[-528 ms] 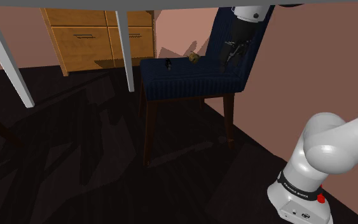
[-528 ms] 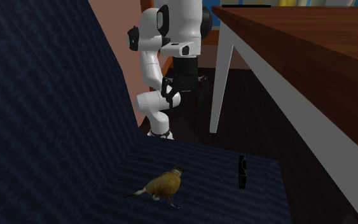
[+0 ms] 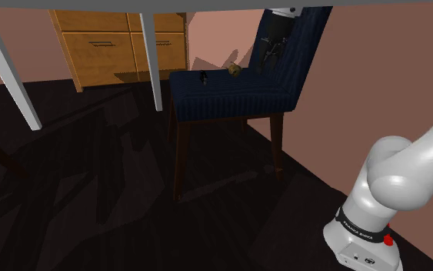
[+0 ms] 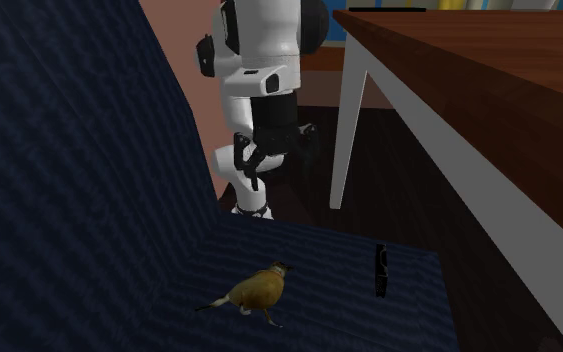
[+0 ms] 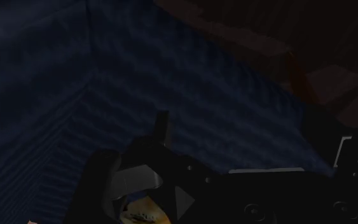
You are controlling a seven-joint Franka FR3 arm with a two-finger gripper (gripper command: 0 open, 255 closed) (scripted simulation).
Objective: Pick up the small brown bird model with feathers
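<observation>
Your small brown bird model (image 4: 257, 290) stands on the blue chair seat (image 4: 354, 272). The end effector (image 3: 271, 52) hangs near the backrest, and you can tell that it is spread. Likely light, with fragile legs and tail: grip across the body.

Tiny unreadable lettering on arm base (image 3: 358, 229)
</observation>
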